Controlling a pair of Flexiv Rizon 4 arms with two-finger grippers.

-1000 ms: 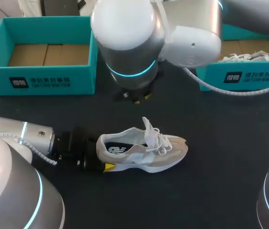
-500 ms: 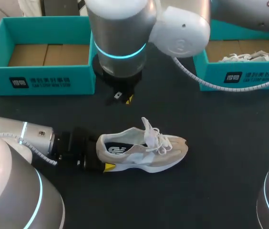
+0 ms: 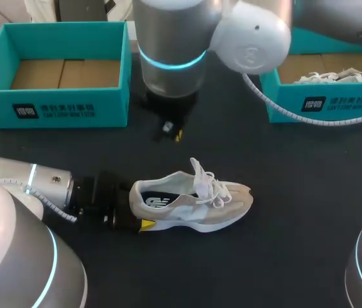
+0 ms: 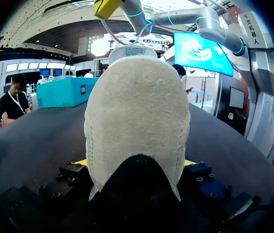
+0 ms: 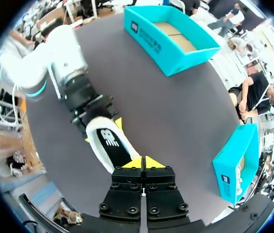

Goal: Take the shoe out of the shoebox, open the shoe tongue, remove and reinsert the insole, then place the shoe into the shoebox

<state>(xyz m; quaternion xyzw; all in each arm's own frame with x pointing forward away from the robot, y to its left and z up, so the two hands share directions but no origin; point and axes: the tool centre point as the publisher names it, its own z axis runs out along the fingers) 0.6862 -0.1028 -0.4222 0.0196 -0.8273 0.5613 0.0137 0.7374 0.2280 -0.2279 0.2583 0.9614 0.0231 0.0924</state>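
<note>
My left hand (image 3: 136,212) clamps the shoe (image 3: 194,199) by its heel; my right hand (image 5: 143,162), tips together, has shifted slightly above it, insole (image 5: 111,145) not yet removed.

The shoe (image 3: 194,202) lies on the table (image 3: 296,256) before the left shoebox (image 3: 52,106) and right shoebox (image 3: 325,104).

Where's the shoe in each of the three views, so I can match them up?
Head view: shoe just below centre, toe pointing right.
Left wrist view: shoe fills the middle, heel in the left gripper.
Right wrist view: shoe just ahead of the shut right gripper, opening up.
Shared landmark: the left gripper clamped on the heel.
</note>
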